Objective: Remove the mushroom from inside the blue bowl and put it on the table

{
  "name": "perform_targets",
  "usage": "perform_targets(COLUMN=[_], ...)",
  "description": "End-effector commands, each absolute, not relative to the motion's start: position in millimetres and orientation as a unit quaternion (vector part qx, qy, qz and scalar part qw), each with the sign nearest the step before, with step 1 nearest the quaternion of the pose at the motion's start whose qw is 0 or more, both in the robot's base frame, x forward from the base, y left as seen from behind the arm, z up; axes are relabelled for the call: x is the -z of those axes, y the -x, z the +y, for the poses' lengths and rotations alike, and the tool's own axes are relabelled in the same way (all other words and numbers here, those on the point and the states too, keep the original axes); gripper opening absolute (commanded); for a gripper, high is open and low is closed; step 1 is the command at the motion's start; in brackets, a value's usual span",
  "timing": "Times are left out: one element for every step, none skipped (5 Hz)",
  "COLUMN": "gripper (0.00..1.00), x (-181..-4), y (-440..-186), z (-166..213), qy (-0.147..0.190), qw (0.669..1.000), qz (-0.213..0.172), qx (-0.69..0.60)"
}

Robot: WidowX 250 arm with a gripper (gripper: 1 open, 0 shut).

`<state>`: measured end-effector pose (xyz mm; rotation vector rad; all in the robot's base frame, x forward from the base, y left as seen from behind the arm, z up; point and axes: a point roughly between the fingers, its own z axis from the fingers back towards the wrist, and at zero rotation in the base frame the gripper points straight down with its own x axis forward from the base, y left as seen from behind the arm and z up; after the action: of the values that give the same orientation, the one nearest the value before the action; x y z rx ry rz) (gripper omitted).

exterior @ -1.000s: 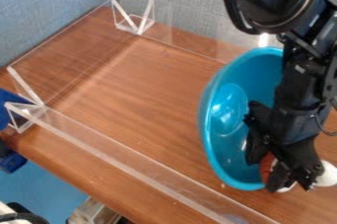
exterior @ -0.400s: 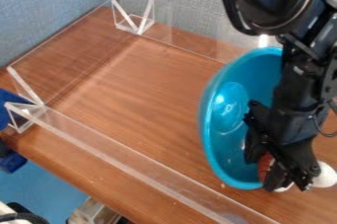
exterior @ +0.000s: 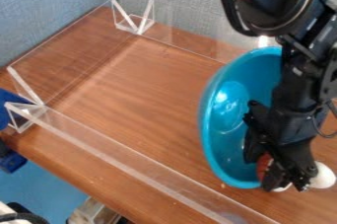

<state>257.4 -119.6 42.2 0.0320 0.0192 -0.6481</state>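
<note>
Little is shifting since the earlier frames: arm and mushroom are sitting slightly further left.

Gripper (exterior: 293, 176): black, pointing down at the lower right of the frame, reaching into the blue bowl (exterior: 227, 119). Its jaws are standing narrowly apart, clenching the mushroom (exterior: 313, 177), whose cream-white stem is showing beside the fingertips with a trace of reddish cap.

Blue bowl: tilting up on its side at the right of the frame, its opening facing right toward the arm.

Counter (exterior: 118, 80): reddish-brown wood grain, filling the centre and left, edged by a clear acrylic wall (exterior: 93, 137) with a triangular bracket (exterior: 132, 17) at the upper left.
</note>
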Motion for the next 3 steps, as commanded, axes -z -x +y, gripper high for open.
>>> perform_targets(gripper=[0.00,0.00,0.00], x=[-49.7,-49.5,-49.2], y=[-263.1,-263.6,-264.1], z=[-114.8,-113.3,-111.7], qy=[-0.018,-0.020,-0.022], qw=[0.948,0.947,0.945], qz=[-0.009,-0.010,-0.011], qx=[0.317,0.321,0.326])
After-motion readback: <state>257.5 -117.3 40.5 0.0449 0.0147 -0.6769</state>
